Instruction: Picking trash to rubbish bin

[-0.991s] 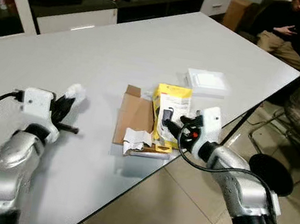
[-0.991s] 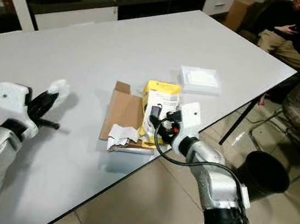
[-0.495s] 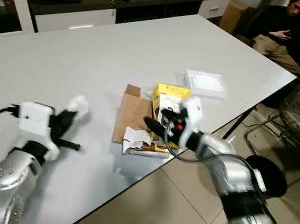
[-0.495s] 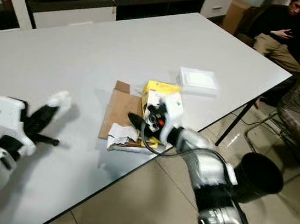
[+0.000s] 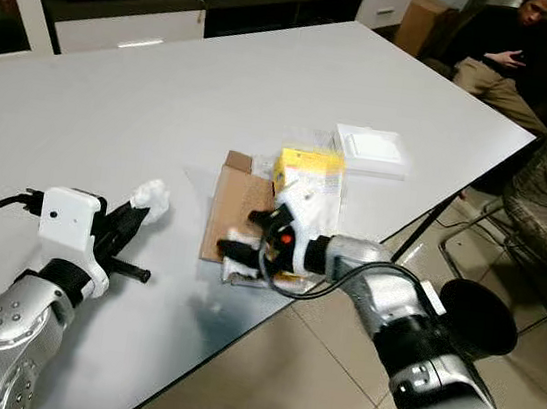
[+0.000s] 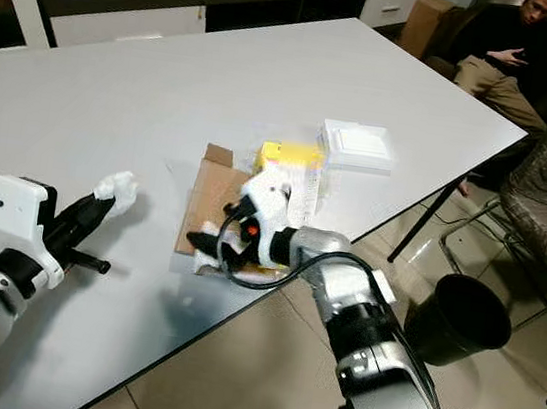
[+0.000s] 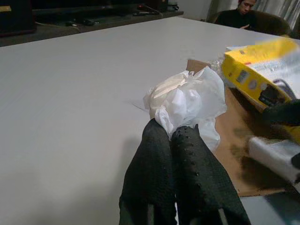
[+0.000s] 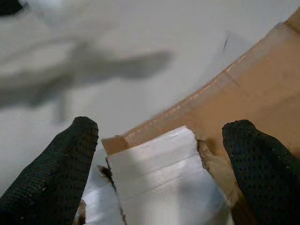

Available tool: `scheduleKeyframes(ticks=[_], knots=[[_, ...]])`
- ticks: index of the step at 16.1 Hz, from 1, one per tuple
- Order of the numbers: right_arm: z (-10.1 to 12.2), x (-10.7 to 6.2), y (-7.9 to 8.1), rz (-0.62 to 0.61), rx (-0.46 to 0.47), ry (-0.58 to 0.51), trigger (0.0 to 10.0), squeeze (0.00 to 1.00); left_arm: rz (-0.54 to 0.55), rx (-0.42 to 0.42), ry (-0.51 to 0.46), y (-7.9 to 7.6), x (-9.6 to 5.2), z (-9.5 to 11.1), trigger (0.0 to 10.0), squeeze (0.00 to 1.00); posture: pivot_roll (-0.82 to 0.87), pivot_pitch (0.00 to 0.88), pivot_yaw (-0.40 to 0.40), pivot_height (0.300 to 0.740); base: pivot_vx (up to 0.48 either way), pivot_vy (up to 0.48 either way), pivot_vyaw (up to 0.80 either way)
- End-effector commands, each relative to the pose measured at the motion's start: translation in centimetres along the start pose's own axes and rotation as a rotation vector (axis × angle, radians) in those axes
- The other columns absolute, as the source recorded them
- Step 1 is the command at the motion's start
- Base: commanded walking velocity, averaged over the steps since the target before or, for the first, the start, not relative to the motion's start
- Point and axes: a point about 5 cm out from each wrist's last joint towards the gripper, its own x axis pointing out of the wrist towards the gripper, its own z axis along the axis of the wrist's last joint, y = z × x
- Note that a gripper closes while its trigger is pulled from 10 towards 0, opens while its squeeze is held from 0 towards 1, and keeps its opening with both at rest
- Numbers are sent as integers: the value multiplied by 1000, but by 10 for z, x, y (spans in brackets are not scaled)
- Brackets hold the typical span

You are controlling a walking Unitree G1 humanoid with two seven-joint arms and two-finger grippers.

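Straddling the torn white paper strip (image 8: 154, 173) on the flat brown cardboard (image 5: 237, 200) at centre frame, the right hand (image 8: 159, 154) gapes wide, while the left hand (image 7: 180, 136) pinches a crumpled white tissue (image 7: 187, 96).

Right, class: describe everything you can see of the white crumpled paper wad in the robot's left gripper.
The wad is white, thin crumpled paper or tissue with a pale flat strip across its top. The left gripper is shut on its lower edge, holding it just above the white table. It sits left of the cardboard and the yellow box. It does not touch the tabletop.
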Motion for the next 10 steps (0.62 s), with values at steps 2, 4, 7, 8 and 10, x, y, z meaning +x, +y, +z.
scheduleKeyframes(ticks=[2, 4, 7, 8, 10], knots=[[-9, -2, -3, -9, -18, 81, 10000, 0, -29, -1, 6, -5, -1, 2, 0, 0, 116, 63, -111, 740, 0, 0, 0], [-17, -3, -1, 14, -4, 117, 10000, 0, -39, -3, 11, -6, 0, 2, 0, 0, 114, 62, -105, 740, 0, 0, 0], [-23, -2, -1, 22, 2, 134, 8196, 0, -43, -2, 13, -6, 1, 3, 0, 0, 113, 61, -102, 740, 0, 0, 0], [-23, -2, -1, 22, 4, 133, 3529, 0, -46, 1, 13, -6, 2, 3, 0, 0, 113, 61, -100, 740, 0, 0, 0], [-23, -2, -1, 16, 11, 126, 0, 0, -48, 3, 13, -6, 2, 4, 0, 0, 113, 61, -100, 740, 0, 0, 0]])
